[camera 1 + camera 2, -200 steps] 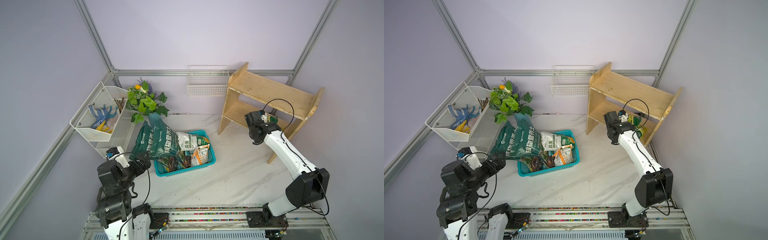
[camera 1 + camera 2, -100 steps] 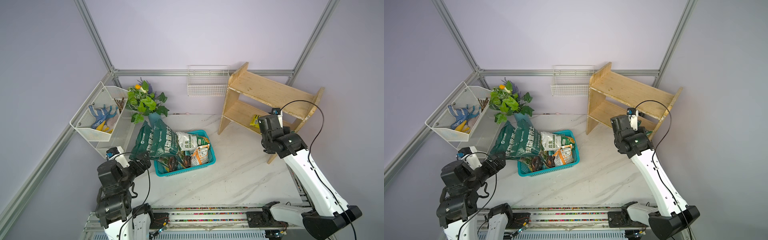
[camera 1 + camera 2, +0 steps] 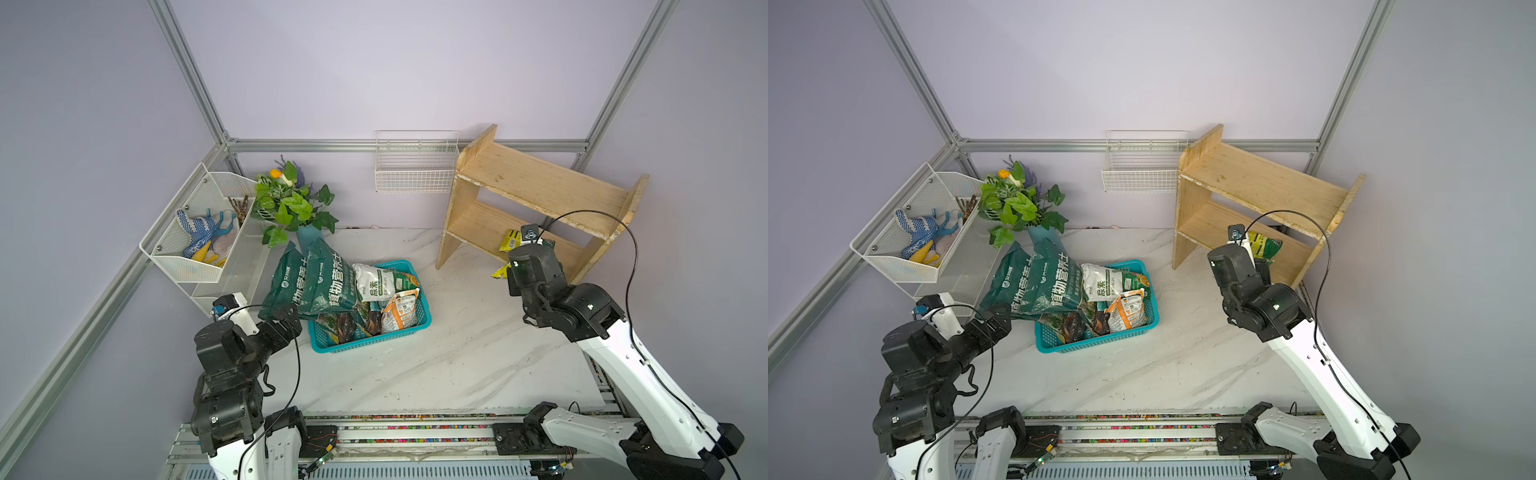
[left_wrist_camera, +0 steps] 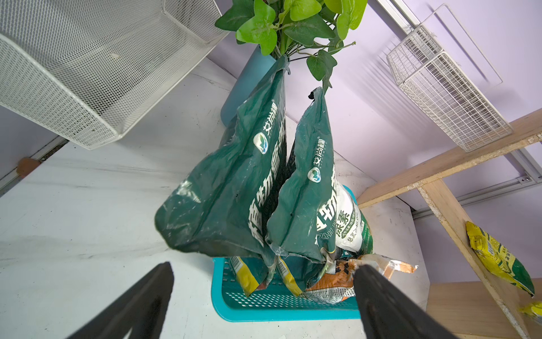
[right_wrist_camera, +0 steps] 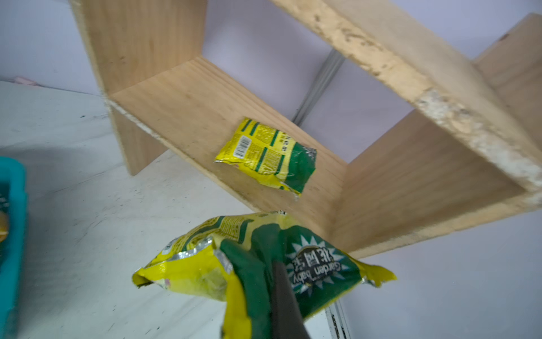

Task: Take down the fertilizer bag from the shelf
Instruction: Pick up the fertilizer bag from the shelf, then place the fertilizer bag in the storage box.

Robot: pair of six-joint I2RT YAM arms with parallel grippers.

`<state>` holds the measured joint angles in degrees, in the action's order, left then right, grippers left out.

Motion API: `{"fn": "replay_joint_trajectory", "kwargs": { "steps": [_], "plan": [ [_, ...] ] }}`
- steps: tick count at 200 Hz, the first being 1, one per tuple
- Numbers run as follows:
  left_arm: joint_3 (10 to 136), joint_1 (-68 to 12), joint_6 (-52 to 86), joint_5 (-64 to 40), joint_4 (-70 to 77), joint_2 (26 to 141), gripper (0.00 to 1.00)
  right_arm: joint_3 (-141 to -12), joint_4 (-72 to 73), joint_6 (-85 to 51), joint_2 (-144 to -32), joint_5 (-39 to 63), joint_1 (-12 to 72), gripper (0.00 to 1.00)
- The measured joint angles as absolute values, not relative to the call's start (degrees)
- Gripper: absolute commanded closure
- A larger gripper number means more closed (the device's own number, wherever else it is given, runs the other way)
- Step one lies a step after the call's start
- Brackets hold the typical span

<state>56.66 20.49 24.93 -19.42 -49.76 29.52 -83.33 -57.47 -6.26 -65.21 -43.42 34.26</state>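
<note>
Fertilizer bag (image 5: 316, 264), yellow and green, hung pinched in the clenched right gripper (image 5: 278, 273), just off the front edge of the lower tier of the wooden shelf (image 3: 536, 183), above the marble tabletop (image 3: 457, 332). A twin bag (image 5: 267, 155) lay on that tier. The carry-down step seemed in hand; the next move called for lowering the bag to the tabletop and releasing it. The left gripper (image 4: 264, 267) stood open, holding nothing.
</note>
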Motion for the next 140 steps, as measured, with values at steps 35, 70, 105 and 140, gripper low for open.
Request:
{"fn": "replay_joint_trajectory", "kwargs": {
  "steps": [35, 70, 105, 140],
  "plan": [
    [56.7, 20.5, 24.9, -19.4, -49.8, 29.5, 0.0, -82.6, -55.5, -6.3, -67.0, -34.4, 39.7, 1.0],
    [56.7, 20.5, 24.9, -19.4, -49.8, 29.5, 0.0, -81.7, -53.4, -7.0, -68.9, -29.1, 44.4, 1.0],
    [56.7, 20.5, 24.9, -19.4, -49.8, 29.5, 0.01, -81.7, -52.1, -7.9, -71.1, -27.2, 50.2, 1.0],
    [56.7, 20.3, 24.9, -18.7, -49.8, 29.5, 0.0, -83.1, -51.8, -9.2, -73.9, -26.9, 57.6, 1.0]
  ]
}}
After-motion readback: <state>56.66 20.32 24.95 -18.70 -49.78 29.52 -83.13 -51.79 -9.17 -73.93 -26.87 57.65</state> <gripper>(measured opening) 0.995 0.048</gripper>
